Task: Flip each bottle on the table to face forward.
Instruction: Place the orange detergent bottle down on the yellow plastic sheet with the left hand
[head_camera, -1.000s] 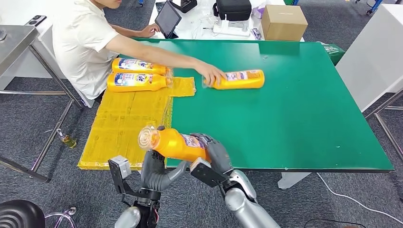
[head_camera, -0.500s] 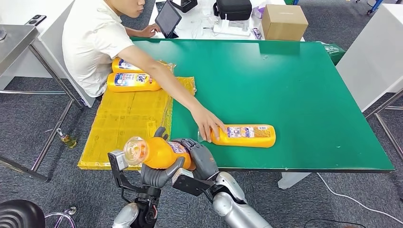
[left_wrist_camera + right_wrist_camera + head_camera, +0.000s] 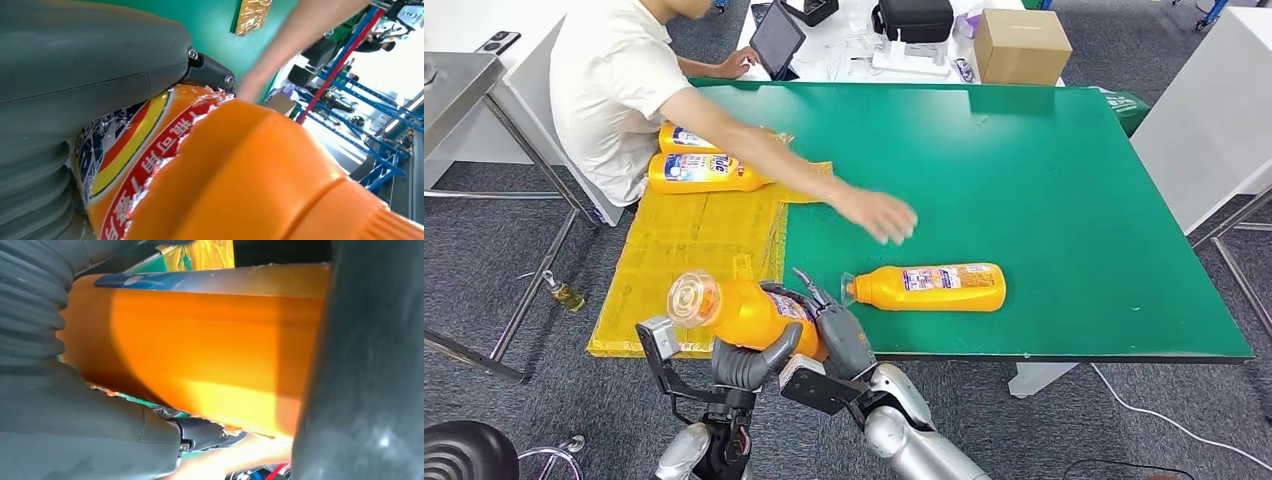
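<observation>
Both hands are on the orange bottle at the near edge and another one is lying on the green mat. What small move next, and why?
Probably carry the held bottle a little further left over the yellow sheet and lower it there. Left hand grips it and right hand is letting go, two bottles already lie on that sheet, and the person's hand hovers above the lying bottle.

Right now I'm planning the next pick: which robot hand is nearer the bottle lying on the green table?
Right. The right hand is just near-left of the lying bottle; the left hand sits farther left. Only the left grips the held bottle.
</observation>
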Robot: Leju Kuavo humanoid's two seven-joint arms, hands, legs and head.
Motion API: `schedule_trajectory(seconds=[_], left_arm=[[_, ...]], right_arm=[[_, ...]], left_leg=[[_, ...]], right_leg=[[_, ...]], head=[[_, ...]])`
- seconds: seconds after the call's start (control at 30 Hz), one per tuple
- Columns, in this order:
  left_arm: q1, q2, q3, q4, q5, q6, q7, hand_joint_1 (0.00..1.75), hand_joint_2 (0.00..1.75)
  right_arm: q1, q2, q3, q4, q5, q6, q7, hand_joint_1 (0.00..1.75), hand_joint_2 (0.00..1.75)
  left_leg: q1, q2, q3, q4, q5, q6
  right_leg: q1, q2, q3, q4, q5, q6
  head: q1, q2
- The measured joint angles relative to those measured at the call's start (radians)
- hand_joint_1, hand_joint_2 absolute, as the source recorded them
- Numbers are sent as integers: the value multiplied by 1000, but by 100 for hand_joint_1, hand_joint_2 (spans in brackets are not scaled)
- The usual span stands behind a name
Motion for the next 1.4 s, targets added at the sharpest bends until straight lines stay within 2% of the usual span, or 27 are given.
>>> schedule_trajectory(seconds=[0.03, 0.17, 0.3, 0.4, 0.47, 0.57, 0.63, 0.67, 0.73, 0.83, 0.97, 1.07, 1.17, 1.2, 1.23, 1.27, 1.33, 1.37, 1.4], left_arm=[[0, 0, 1, -2, -1, 2, -1, 175, 175], [1, 0, 3, -7, -9, 10, -8, 175, 175], [6, -5, 18, -25, -28, 73, -33, 175, 175], [3, -6, 54, -32, -117, 236, -53, 175, 175], [-11, -1, 87, -11, -318, 382, -85, 175, 175], [-43, -5, 200, 47, -870, 488, -111, 175, 175], [-65, -12, 305, 85, -1223, 499, -84, 175, 175], [-77, -13, 350, 106, -1338, 501, -55, 175, 175], [-104, -4, 410, 160, -1460, 503, 22, 175, 175], [-162, 25, 437, 265, -1545, 477, 135, 175, 175], [-246, 62, 427, 421, -1630, 401, 220, 175, 175], [-322, 84, 402, 547, -1647, 333, 245, 175, 175], [-410, 97, 391, 668, -1586, 268, 220, 172, 175], [-432, 99, 391, 696, -1557, 253, 206, 167, 175], [-452, 101, 391, 721, -1530, 240, 193, 155, 175], [-469, 103, 391, 743, -1505, 226, 182, 123, 175], [-498, 106, 391, 778, -1466, 194, 169, 43, 175], [-510, 107, 391, 793, -1453, 177, 166, 11, 175], [-521, 108, 391, 806, -1444, 160, 164, 0, 175]], right_arm=[[0, 0, 2, 0, 1, -2, 0, 0, 175], [2, 0, 6, 0, 10, -10, 0, 0, 0], [18, 0, 11, 0, 53, -75, -10, 0, 0], [52, 2, 16, -2, 109, -191, -33, 0, 0], [79, 8, 7, -11, 173, -276, -62, 0, 0], [138, 47, -67, -53, 340, -329, -148, 0, 0], [181, 88, -151, -97, 433, -333, -191, 0, 0], [199, 104, -191, -123, 457, -334, -200, 0, 0], [225, 126, -255, -173, 475, -337, -206, 0, 0], [242, 138, -304, -215, 463, -342, -208, 0, 0], [245, 141, -320, -218, 418, -342, -208, 0, 0], [242, 141, -320, -214, 367, -343, -207, 0, 0], [237, 140, -312, -206, 320, -342, -206, 0, 0], [235, 140, -310, -203, 310, -342, -206, 0, 0], [234, 139, -308, -199, 301, -342, -206, 0, 0], [232, 139, -305, -196, 293, -342, -206, 0, 0], [228, 137, -299, -187, 278, -342, -206, 0, 0], [226, 136, -295, -183, 271, -342, -206, 0, 0], [224, 136, -292, -178, 266, -342, -206, 0, 0]], left_leg=[[0, 0, 0, 0, 0, 0], [0, 0, 0, 0, 0, 0], [0, 0, 0, 0, 0, 0], [0, -1, -1, 0, 0, 0], [1, -1, -1, 0, 0, 0], [1, -1, -1, 0, 0, -1], [1, 0, -1, 0, 0, -1], [1, 0, -1, 0, 1, -1], [1, 0, -1, 0, 1, -1], [1, -1, -1, 0, 2, -2], [1, -1, -2, 0, 4, -1], [1, -2, -2, 0, 4, -1], [1, -3, -1, 0, 4, -2], [1, -3, 0, 0, 4, -2], [1, -3, 1, 0, 4, -2], [1, -4, 2, 0, 4, -2], [1, -5, 3, 0, 4, -2], [1, -6, 4, 0, 4, -2], [1, -7, 5, 0, 4, -2]], right_leg=[[0, 0, 0, 0, 0, 0], [0, 0, 0, 0, 0, 0], [0, 0, 0, 0, 0, 0], [0, 0, -1, 0, 0, 0], [0, 0, -1, 0, 0, 0], [1, 0, -1, 1, 0, 0], [1, 0, -1, 1, 0, 0], [1, 0, -2, 1, 0, 0], [1, 0, -2, 1, 0, -1], [0, 0, -2, 1, 0, -1], [0, -1, -2, 1, 1, 0], [0, -1, -1, 1, 1, 0], [1, -2, 1, 1, 1, -1], [1, -2, 2, 1, 1, -1], [1, -2, 2, 1, 1, -1], [1, -3, 3, 1, 0, -1], [1, -5, 6, 1, 0, -1], [1, -6, 7, 1, 0, -1], [1, -6, 8, 1, 0, -1]], head=[[0, 0], [0, 0], [0, 0], [0, 0], [0, 0], [0, 0], [0, 0], [0, 0], [0, 0], [1, 0], [0, 0], [0, 0], [0, 0], [0, 0], [0, 0], [0, 0], [0, 0], [0, 0], [0, 0]])
